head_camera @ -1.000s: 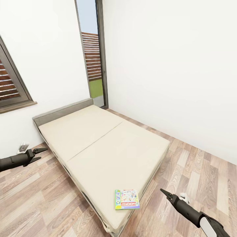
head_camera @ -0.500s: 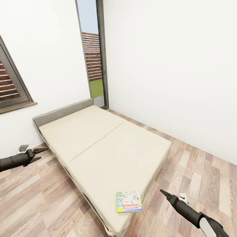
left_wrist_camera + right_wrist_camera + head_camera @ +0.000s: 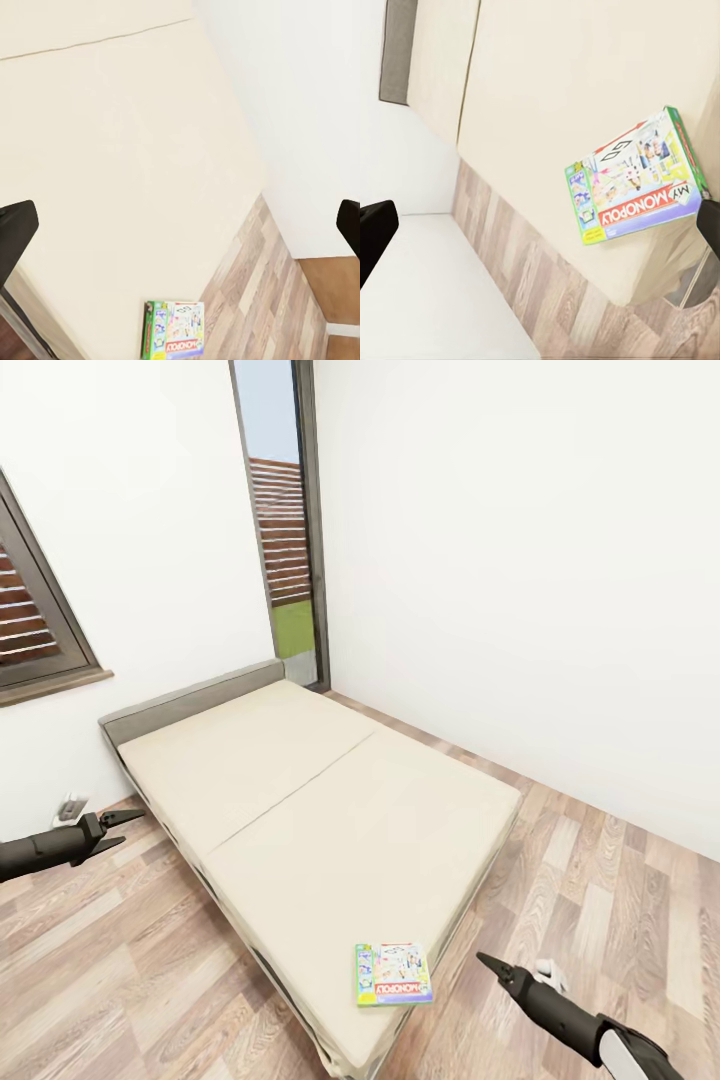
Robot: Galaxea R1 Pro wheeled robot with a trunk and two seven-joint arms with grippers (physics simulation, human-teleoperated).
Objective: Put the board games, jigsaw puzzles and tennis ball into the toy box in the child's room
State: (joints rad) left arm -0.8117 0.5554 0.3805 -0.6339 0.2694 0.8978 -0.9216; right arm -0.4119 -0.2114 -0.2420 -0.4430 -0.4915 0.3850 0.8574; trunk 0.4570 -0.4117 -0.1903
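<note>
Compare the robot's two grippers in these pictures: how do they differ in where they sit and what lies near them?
The left gripper hangs over the wooden floor beside the bed's headboard end, far from the Monopoly board game. The right gripper sits low near the bed's foot corner, close to that game. Both are open and empty.

The bed (image 3: 330, 810) has a matt beige mattress, cloth-like and smooth, with a grey headboard (image 3: 190, 700) that looks fabric-covered. The Monopoly box (image 3: 393, 974), lying ahead of the right gripper's (image 3: 487, 963) jaws, seems printed card with a slight sheen. The floor (image 3: 600, 880) is grained wood planking. The walls (image 3: 500, 560) are plain matt white. Both grippers, the left gripper (image 3: 128, 828) included, look like matt black plastic.
</note>
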